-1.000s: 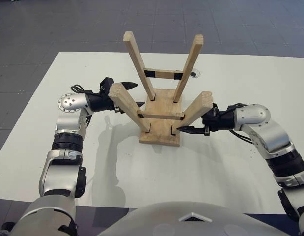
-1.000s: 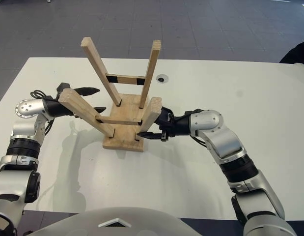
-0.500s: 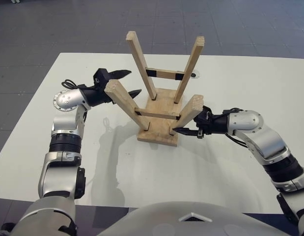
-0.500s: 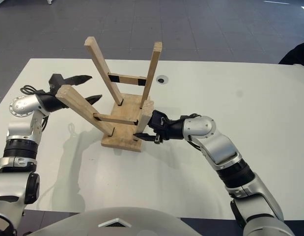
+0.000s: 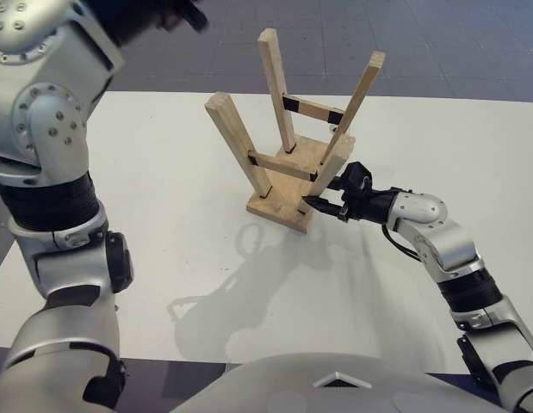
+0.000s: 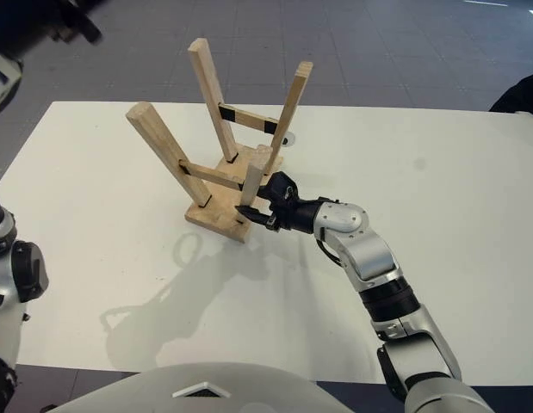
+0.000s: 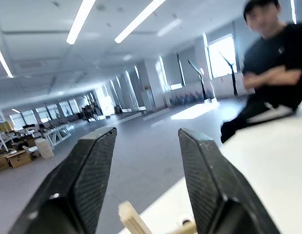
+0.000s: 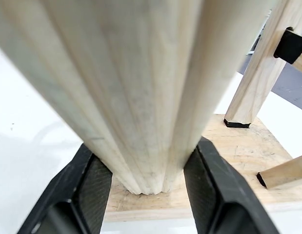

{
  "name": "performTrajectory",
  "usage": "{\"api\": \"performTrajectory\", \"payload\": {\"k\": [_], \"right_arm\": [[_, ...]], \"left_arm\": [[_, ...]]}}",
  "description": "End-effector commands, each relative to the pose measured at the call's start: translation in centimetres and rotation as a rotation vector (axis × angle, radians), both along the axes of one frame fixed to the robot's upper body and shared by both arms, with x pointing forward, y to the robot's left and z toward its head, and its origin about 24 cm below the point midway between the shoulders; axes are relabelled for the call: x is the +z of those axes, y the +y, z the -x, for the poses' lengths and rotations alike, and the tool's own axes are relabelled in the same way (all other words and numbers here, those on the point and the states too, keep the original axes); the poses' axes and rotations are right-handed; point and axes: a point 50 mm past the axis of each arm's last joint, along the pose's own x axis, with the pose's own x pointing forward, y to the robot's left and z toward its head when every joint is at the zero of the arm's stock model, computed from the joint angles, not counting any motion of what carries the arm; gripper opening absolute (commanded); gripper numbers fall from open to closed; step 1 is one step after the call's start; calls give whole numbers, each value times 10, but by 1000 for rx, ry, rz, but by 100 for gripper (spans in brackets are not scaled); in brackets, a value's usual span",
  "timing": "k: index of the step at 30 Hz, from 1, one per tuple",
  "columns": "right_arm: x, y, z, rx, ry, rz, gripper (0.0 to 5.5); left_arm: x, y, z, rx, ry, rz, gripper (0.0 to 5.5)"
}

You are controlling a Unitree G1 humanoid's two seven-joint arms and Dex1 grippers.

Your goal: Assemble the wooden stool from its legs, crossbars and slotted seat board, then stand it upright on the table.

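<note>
The stool stands inverted on the white counter, near its middle. The slotted seat board is at the bottom, against the counter surface. Whether the board lies fully flat cannot be determined. 4 legs point upward and splay outward from the board.

Leg positions:
- near-left leg: leans toward the robot's left.
- far-left leg: rises the highest.
- far-right leg: leans toward the robot's right.
- near-right leg: the shortest in view, seated at the board's near-right corner.

2 crossbars are fitted. The near crossbar joins the 2 near legs. The far crossbar joins the 2 far legs. Black fittings mark each crossbar end.

The right hand is at the base of the near-right leg, just above the seat board. Its 2 fingers press on opposite sides of that leg, clamping it.

The left hand is high above the counter, well apart from the stool. Its 2 fingers are about half open with nothing between them. The top end of 1 leg lies far beyond them.
</note>
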Motion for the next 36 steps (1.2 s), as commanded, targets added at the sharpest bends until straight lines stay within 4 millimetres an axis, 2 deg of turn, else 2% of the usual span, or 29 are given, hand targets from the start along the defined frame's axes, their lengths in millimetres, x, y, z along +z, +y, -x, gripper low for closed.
{"api": "performTrajectory", "payload": {"k": [1, 3, 5, 8, 10, 16, 20, 21, 22, 24, 27, 30, 32, 33, 34, 35, 36], "right_arm": [[-55, -28, 13, -137, 258, 165, 203], [-54, -30, 13, -141, 259, 161, 203], [-54, -31, 14, -144, 261, 158, 203], [-54, -29, 18, -125, 262, 144, 203], [-57, -30, 24, -105, 253, 124, 203], [-68, -35, 30, -115, 269, 92, 203], [-58, -31, 24, -102, 241, 86, 203], [-55, -29, 23, -95, 229, 88, 203], [-51, -27, 22, -92, 219, 86, 203], [-42, -23, 18, -88, 199, 84, 203], [-38, -18, 16, -81, 196, 86, 203], [-40, -20, 17, -84, 207, 105, 203], [-41, -21, 17, -83, 214, 118, 203], [-41, -21, 18, -82, 218, 123, 203], [-41, -22, 19, -80, 223, 127, 203], [-41, -22, 19, -80, 225, 130, 203], [-41, -23, 20, -77, 227, 133, 203]], "left_arm": [[-53, -35, 21, -80, 57, -292, 168], [-82, -43, 23, -84, 44, -401, 141], [-111, -50, 19, -57, 7, -462, 141], [-142, -55, 14, -47, -37, -526, 141], [-154, -56, 11, -46, -38, -530, 141], [-165, -55, 13, -68, -41, -573, 141], [-200, -41, 25, -139, 30, -814, 141], [-203, -40, 27, -135, 45, -811, 141], [-201, -41, 26, -111, 57, -759, 141], [-178, -47, 16, -27, 34, -526, 141], [-148, -47, 5, 53, -64, -351, 141], [-106, -54, 7, 39, -195, -22, 141], [-68, -49, 12, 25, -281, 231, 141], [-43, -38, 9, 62, -333, 322, 141], [-17, -20, 2, 137, -380, 390, 141], [1, -7, -2, 190, -406, 434, 141], [12, 15, -11, 268, -416, 437, 141]]}}
